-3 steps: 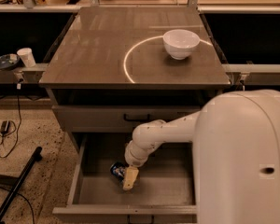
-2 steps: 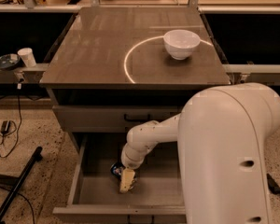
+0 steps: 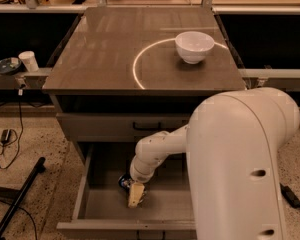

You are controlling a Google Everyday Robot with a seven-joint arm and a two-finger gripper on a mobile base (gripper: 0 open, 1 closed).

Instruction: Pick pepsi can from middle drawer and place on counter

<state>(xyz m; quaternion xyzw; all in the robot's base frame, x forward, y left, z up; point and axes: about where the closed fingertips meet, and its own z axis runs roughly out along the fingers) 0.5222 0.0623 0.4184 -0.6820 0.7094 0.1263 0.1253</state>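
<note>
1. Camera view is showing your claw [image 3: 135, 195] working low inside the middle drawer [image 3: 102, 206], against the pepsi can [image 3: 123, 182] on its floor: grasping step.
2. Claw opening and hold: cannot tell.
3. You are needing a confirmed grip, then a lift toward the tabletop [image 3: 110, 49].
4. Since earlier, the can is staying put; the arm's bulk is shifting left.
</note>
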